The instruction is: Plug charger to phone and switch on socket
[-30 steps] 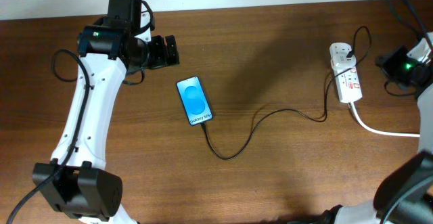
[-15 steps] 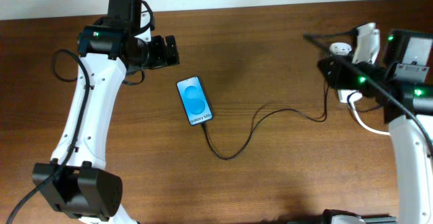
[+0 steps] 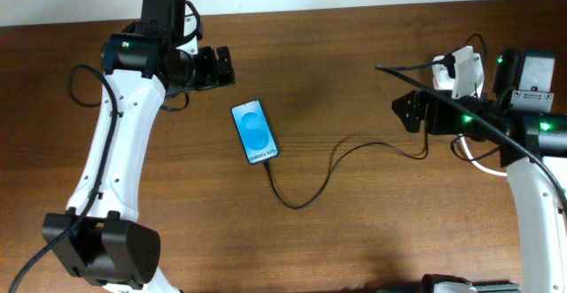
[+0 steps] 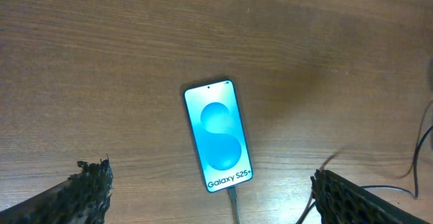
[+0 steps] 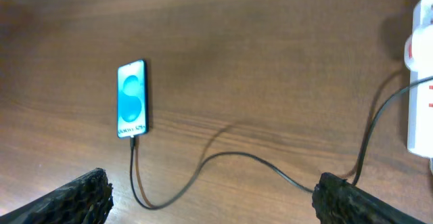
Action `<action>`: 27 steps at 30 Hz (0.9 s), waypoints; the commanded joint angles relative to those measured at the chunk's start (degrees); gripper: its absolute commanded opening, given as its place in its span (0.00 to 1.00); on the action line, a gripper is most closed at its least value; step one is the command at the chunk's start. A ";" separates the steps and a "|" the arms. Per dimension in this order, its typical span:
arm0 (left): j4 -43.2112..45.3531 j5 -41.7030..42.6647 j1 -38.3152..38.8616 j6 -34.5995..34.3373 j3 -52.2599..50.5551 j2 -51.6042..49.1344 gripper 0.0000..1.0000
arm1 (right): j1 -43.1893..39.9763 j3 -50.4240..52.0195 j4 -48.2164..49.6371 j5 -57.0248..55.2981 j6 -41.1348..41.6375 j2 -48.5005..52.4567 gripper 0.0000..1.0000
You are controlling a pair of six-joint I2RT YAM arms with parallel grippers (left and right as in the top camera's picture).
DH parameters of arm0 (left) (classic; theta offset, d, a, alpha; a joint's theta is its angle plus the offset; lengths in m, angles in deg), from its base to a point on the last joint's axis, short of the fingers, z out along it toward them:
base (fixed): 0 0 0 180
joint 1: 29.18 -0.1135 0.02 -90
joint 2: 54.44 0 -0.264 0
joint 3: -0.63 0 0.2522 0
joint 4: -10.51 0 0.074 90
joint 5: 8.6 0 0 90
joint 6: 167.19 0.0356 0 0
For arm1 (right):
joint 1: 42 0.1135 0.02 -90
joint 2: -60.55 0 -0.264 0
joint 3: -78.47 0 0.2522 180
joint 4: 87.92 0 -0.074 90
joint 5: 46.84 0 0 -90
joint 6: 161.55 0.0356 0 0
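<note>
The phone lies flat at mid-table, its blue screen up, also seen in the left wrist view and the right wrist view. The charger, a thin black cable, sits with its tip in the phone's lower edge and loops right toward the socket. My right arm covers most of the socket; its white end shows at the frame edge. My left gripper hangs open above and left of the phone. My right gripper is open, just left of the socket, over the cable.
A thick white cord leaves the socket toward the right edge. Both arm bases stand at the table's near edge. Bare brown wood lies around the phone and between the two grippers.
My right arm has swung in from the right edge, over the socket and toward the left, and its jaws have opened wide. Left arm, phone and cable have not moved.
</note>
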 commanded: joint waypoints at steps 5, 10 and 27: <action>-0.07 -0.44 -0.15 0.28 0.35 0.50 0.99 | 0.24 -0.17 -2.73 -6.82 -0.76 0.59 0.99; -0.04 -0.42 -0.15 0.28 0.35 0.50 0.99 | 0.48 0.17 -2.40 -7.80 -4.17 -0.02 0.99; -0.04 -0.44 -0.15 0.28 0.35 0.50 0.99 | 8.02 44.33 46.23 -13.42 -11.23 -34.99 0.99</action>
